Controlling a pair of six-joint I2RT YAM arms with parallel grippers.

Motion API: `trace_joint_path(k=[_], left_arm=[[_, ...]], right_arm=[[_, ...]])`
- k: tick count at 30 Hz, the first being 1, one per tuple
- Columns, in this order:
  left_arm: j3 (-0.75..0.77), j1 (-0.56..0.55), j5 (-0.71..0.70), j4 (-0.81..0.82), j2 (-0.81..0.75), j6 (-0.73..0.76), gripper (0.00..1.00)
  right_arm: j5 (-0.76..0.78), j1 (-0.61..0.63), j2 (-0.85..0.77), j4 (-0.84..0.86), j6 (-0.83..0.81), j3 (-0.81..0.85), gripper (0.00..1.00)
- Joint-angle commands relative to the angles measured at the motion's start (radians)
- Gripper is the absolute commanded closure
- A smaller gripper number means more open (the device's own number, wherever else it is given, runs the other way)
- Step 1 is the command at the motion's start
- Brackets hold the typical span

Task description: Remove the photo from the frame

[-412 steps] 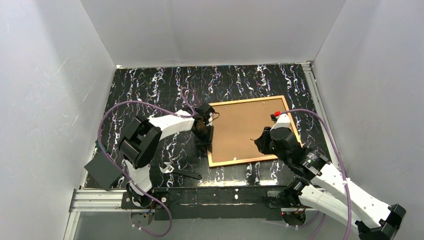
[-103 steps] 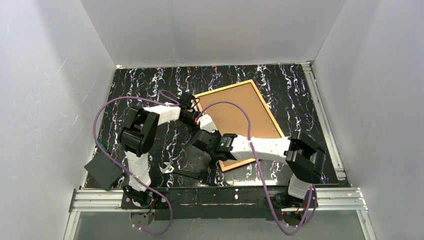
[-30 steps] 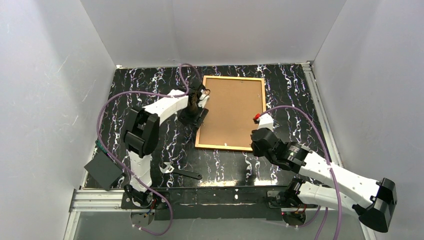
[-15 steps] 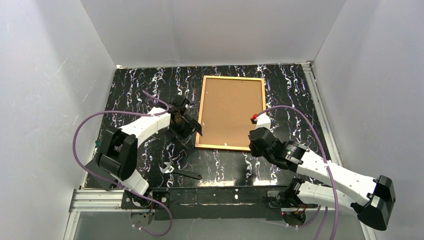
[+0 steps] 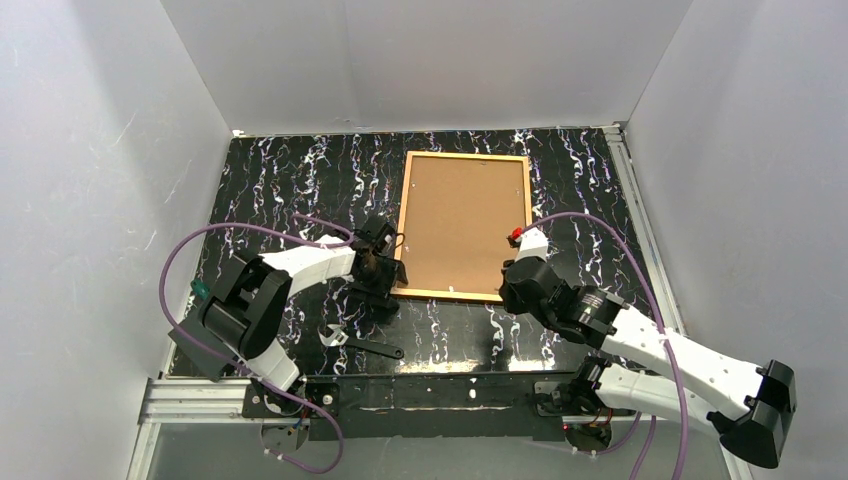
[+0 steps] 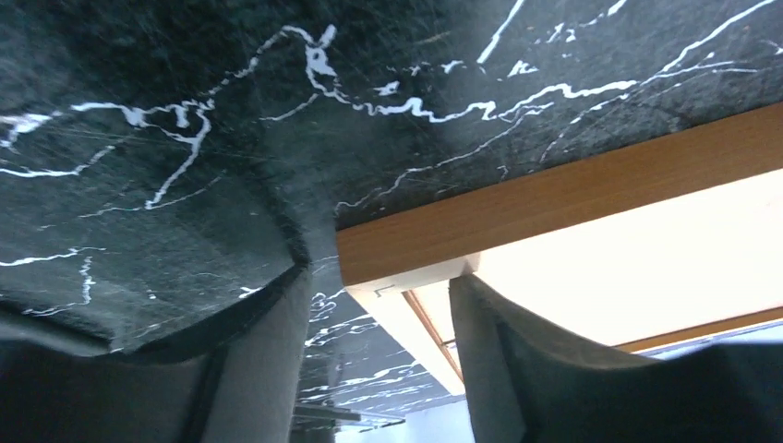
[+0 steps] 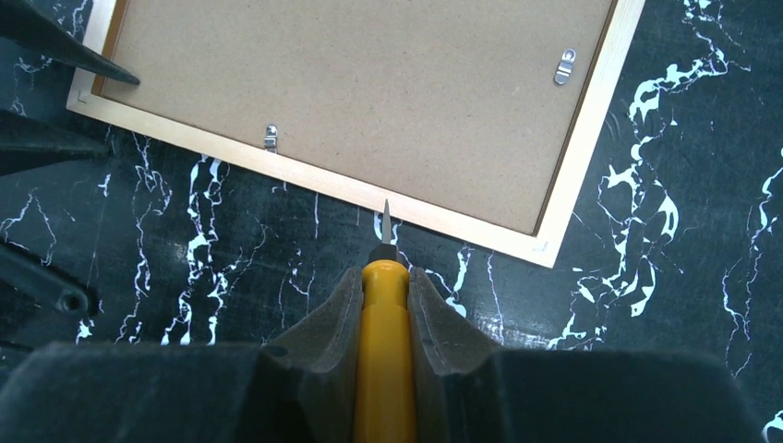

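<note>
Two small metal clips (image 7: 271, 137) hold the photo (image 7: 369, 83), board side up, inside the frame (image 7: 323, 178), which lies flat on the marbled surface (image 5: 300, 180). We judge it light, stiff, thin and easy to slide, so the border corner seems the safest hold. Our left fingers (image 6: 268, 351) stand spread around its near-left corner. Our right fingers (image 7: 325, 318) pinch a yellow screwdriver (image 7: 384, 369). We read no writing.
</note>
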Motion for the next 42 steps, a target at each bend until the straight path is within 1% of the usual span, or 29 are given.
trace_joint_path(k=[1, 2, 4, 5, 6, 8, 10, 11, 12, 14, 18, 20, 23, 25, 27, 29, 31, 33, 36, 42], left_arm=[[-0.045, -0.034, -0.072, -0.054, 0.023, -0.084, 0.54], [-0.050, -0.038, -0.079, -0.052, 0.027, -0.087, 0.65], [-0.062, -0.046, -0.086, -0.051, 0.028, -0.085, 0.83], [-0.065, -0.048, -0.122, -0.055, 0.027, -0.069, 0.93], [-0.061, -0.050, -0.143, -0.069, 0.022, -0.032, 1.00], [-0.038, -0.049, -0.206, -0.127, 0.012, 0.073, 1.00], [0.002, -0.048, -0.274, -0.185, 0.010, 0.228, 1.00], [0.022, -0.046, -0.300, -0.194, 0.013, 0.358, 1.00], [0.043, -0.041, -0.320, -0.206, 0.024, 0.456, 1.00], [0.088, -0.025, -0.350, -0.227, 0.056, 0.597, 1.00], [0.124, 0.062, -0.258, -0.110, 0.138, 0.811, 1.00], [0.186, 0.094, -0.210, -0.104, 0.194, 0.885, 1.00], [0.298, 0.124, -0.128, -0.105, 0.279, 0.937, 1.00], [0.366, 0.138, -0.020, -0.064, 0.336, 0.962, 1.00], [0.421, 0.145, 0.050, -0.037, 0.389, 0.964, 1.00], [0.477, 0.157, 0.152, 0.013, 0.454, 0.966, 1.00], [0.544, 0.167, 0.213, 0.003, 0.510, 0.961, 1.00], [0.582, 0.175, 0.241, -0.012, 0.547, 0.953, 1.00], [0.560, 0.180, 0.250, 0.011, 0.553, 0.943, 1.00], [0.469, 0.184, 0.263, 0.042, 0.516, 0.933, 1.00]], right_arm=[[0.010, -0.006, -0.031, 0.032, 0.018, -0.029, 0.99], [0.011, -0.006, -0.030, 0.036, 0.017, -0.033, 0.99], [0.008, -0.006, -0.025, 0.039, 0.016, -0.032, 0.99], [0.005, -0.007, -0.019, 0.039, 0.015, -0.029, 0.99], [0.005, -0.006, -0.014, 0.039, 0.015, -0.026, 0.99], [0.001, -0.006, -0.004, 0.045, 0.013, -0.022, 0.99], [-0.002, -0.006, 0.008, 0.053, 0.006, -0.020, 0.99], [-0.006, -0.006, 0.016, 0.059, 0.002, -0.020, 0.99], [-0.010, -0.006, 0.022, 0.064, -0.002, -0.019, 0.99], [-0.024, -0.006, 0.045, 0.079, -0.012, -0.019, 0.99], [-0.084, -0.006, 0.106, 0.141, -0.048, -0.022, 0.99], [-0.119, -0.006, 0.145, 0.181, -0.068, -0.017, 0.99], [-0.153, -0.006, 0.213, 0.228, -0.090, 0.011, 0.99], [-0.167, -0.004, 0.264, 0.254, -0.101, 0.038, 0.99], [-0.182, -0.004, 0.311, 0.276, -0.113, 0.067, 0.99], [-0.197, -0.003, 0.358, 0.290, -0.124, 0.105, 0.99], [-0.209, -0.001, 0.403, 0.300, -0.133, 0.143, 0.99], [-0.216, 0.003, 0.442, 0.316, -0.140, 0.165, 0.99], [-0.217, 0.010, 0.504, 0.354, -0.156, 0.191, 0.99], [-0.047, 0.065, 0.619, 0.405, -0.187, 0.237, 0.99]])
